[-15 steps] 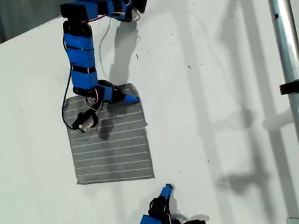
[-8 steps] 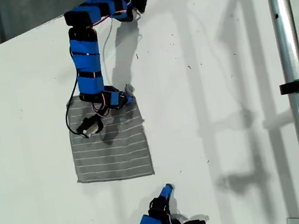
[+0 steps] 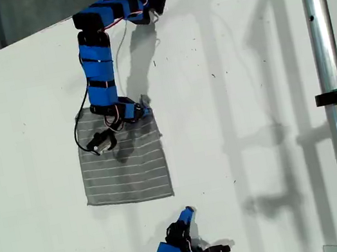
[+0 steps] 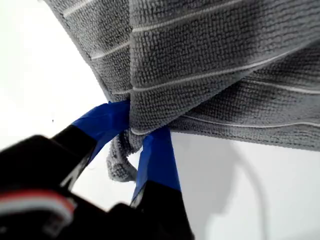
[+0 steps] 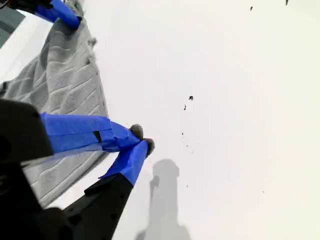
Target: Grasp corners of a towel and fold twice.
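Where the jaws of my first gripper (image 4: 136, 131) come together, you can see them clamped on a bunched corner (image 4: 120, 162) of the towel (image 4: 210, 55), lifting it off the white table (image 3: 246, 86). The rest of the striped cloth lies flat, towards the exterior view's left. My second gripper (image 5: 140, 142) has its jaws closed tip to tip. It sits low in the exterior view, just past the towel's near edge and apart from it.
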Controlling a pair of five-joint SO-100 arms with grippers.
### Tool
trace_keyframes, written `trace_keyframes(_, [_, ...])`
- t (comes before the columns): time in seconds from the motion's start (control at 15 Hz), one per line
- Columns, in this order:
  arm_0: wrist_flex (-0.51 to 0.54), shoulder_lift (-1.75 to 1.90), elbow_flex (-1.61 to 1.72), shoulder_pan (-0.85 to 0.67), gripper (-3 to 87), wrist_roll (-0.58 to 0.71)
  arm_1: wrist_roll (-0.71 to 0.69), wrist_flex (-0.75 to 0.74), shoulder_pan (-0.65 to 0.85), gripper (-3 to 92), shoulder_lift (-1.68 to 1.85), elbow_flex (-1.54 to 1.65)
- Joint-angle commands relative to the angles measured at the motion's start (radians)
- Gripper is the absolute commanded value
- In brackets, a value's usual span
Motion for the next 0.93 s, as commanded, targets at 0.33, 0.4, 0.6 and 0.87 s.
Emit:
trace_keyframes(0.33, [0.204,-1.088,-0.951,-0.238,-2.8,0.357,0.003,-0.005,-0.003,-0.3,0.002,0.012])
trace_keyframes(0.4, [0.345,-1.221,-1.14,-0.233,-2.8,0.371,0.005,-0.005,-0.003,-0.3,0.003,0.015])
trace_keyframes(0.6, [0.397,-1.298,-1.402,-0.21,-2.8,0.465,0.003,-0.006,-0.003,-0.3,0.005,0.015])
trace_keyframes(0.87, [0.319,-1.296,-1.293,-0.224,18.2,0.581,0.002,-0.008,-0.003,-0.3,0.005,0.017])
